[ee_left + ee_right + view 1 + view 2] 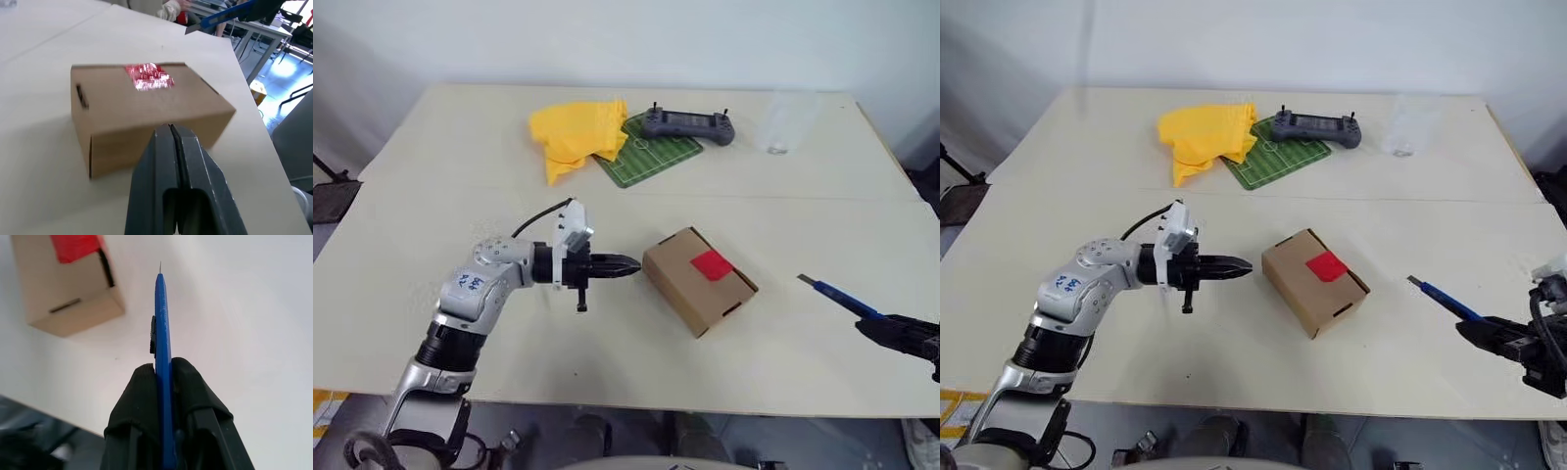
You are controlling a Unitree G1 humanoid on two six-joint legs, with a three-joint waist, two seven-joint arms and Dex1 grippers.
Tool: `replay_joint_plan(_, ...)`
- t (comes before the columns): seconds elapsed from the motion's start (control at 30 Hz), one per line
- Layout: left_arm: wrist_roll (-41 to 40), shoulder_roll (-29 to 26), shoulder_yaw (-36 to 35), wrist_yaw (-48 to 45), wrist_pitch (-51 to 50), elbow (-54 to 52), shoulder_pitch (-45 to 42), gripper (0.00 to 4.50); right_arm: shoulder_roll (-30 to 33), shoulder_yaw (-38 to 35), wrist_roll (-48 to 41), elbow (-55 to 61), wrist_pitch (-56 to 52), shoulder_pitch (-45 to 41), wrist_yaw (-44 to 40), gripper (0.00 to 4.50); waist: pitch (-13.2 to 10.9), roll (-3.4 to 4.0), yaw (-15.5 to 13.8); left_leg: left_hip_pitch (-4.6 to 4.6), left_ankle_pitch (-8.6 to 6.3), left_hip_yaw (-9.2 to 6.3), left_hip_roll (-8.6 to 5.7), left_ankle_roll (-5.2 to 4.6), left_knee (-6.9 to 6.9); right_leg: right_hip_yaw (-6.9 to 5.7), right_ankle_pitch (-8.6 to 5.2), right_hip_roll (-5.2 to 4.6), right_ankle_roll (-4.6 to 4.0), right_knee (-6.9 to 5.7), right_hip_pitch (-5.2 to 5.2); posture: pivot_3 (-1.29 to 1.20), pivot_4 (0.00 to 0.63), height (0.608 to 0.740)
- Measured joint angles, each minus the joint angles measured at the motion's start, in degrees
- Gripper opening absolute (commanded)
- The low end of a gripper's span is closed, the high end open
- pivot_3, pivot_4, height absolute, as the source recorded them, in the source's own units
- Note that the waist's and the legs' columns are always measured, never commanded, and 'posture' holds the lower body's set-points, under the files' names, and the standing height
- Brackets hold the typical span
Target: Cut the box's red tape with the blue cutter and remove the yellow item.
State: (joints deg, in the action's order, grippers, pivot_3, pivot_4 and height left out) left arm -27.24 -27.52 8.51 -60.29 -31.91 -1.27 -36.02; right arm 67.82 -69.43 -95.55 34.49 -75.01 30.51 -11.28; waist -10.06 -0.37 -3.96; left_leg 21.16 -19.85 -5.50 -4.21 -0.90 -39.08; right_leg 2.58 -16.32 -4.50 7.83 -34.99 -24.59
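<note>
Legible markings: one only. A small label on the white shell of the left arm (470, 286) bears blue handwritten characters; they cannot be made out with certainty. The box (699, 279), the red tape (712, 264), the blue cutter (163, 357) and the grey controller (688, 124) show no readable print. Green mat (649, 155): white pitch lines, no lettering

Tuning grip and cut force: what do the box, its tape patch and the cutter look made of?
Box: matte brown cardboard, with tuck slots and folded edges. Red tape: likely glossy plastic film, glinting in the left wrist view. Blue cutter: smooth, probably plastic body with a thin metal-looking blade tip, held in the right end effector.
</note>
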Motion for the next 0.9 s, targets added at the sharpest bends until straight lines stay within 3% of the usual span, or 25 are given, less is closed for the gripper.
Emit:
replay_joint_plan(0.1,2.0,2.7,1.3,2.1,0.9,0.4,-3.0,0.00,2.1,2.2,-0.7,1.6,3.1,-4.6,-0.6,0.16,0.0,0.00,0.4,-0.02,0.01,0.00,-0.01,0.00,0.00,0.01,0.00,-0.02,0.01,-0.02,0.00,0.00,0.150,0.740)
replay_joint_plan(0.23,5.6,4.1,3.4,4.4,1.6,2.5,-6.4,0.00,9.0,10.0,-10.0,2.2,10.9,-10.5,5.4,0.16,0.0,0.00,1.0,0.02,0.05,-0.02,0.01,0.05,0.00,-0.02,0.01,-0.02,0.01,-0.07,-0.03,0.00,0.150,0.740)
replay_joint_plan(0.33,7.9,4.9,5.4,4.5,1.7,4.3,-8.2,0.00,15.9,18.7,-15.4,0.7,19.1,-16.2,11.1,0.16,0.0,0.03,1.0,0.06,0.06,-0.01,0.00,0.05,-0.03,-0.04,0.01,-0.06,0.01,-0.02,-0.07,0.00,0.150,0.740)
replay_joint_plan(0.47,11.3,5.4,8.3,5.4,1.4,4.6,-9.3,0.00,27.1,28.3,-16.5,-1.2,21.9,-20.4,13.5,0.16,0.0,0.06,0.8,0.19,0.06,-0.16,0.02,0.05,-0.01,-0.05,0.00,-0.09,-0.01,0.14,-0.08,0.00,0.150,0.740)
replay_joint_plan(0.73,15.0,7.4,10.7,8.2,-0.6,4.7,-9.4,0.00,34.1,45.2,-16.7,-1.7,30.3,-27.8,14.2,0.16,0.0,0.07,0.7,0.36,0.03,-0.18,-0.01,-0.01,-0.01,-0.24,0.01,-0.15,0.01,0.25,-0.16,0.00,0.150,0.740)
replay_joint_plan(0.9,16.4,8.3,11.2,9.6,-1.5,4.6,-9.4,0.00,35.5,51.9,-16.7,-2.6,32.5,-31.9,14.7,0.16,0.0,0.07,0.7,0.38,0.03,-0.19,0.00,0.00,-0.01,-0.22,0.01,-0.15,0.00,0.30,-0.20,0.00,0.150,0.740)
